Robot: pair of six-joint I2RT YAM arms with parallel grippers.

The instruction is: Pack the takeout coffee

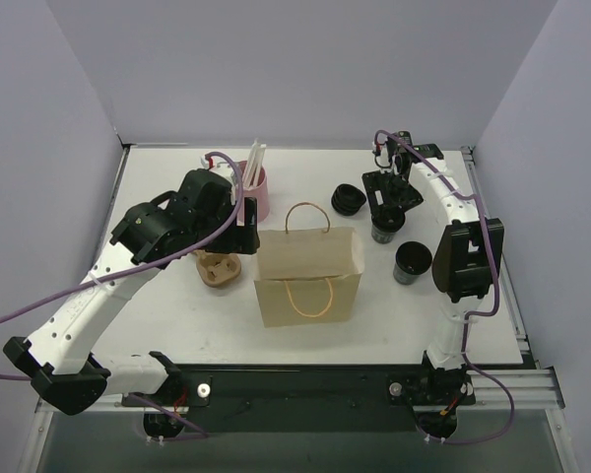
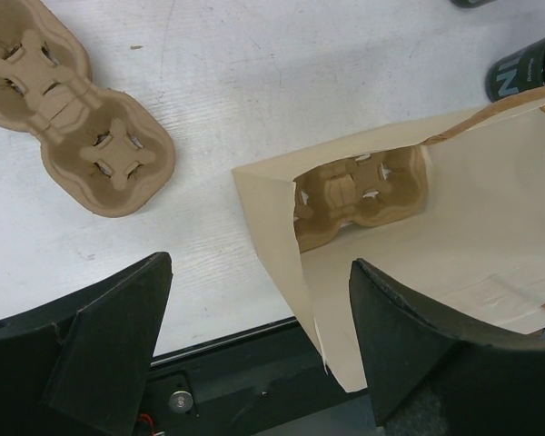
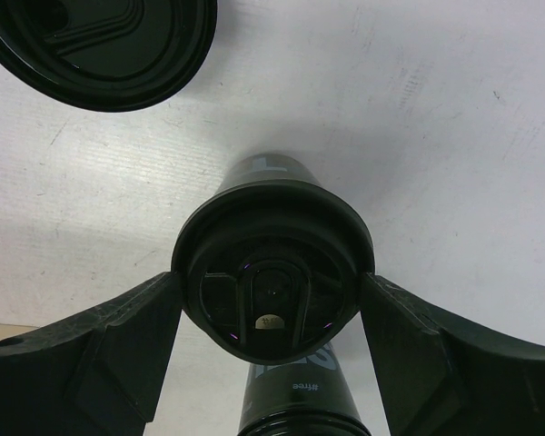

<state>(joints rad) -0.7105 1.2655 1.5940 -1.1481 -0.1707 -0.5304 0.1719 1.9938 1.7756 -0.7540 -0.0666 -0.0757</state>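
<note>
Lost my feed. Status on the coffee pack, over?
Left gripper open, empty, by bag mouth. Right gripper straddles lidded cup, grip unclear. One carrier in bag, second carrier outside. Nothing blocking.

Left arm [image 1: 79,310] and right arm [image 1: 451,192] show white links, black joints, purple cables [image 1: 39,304].

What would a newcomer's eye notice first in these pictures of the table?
An open brown paper bag with handles sits mid-table, a moulded cardboard cup carrier inside it and a twin carrier lying to its left. On the right, the right hand brackets a black lidded coffee cup.
</note>
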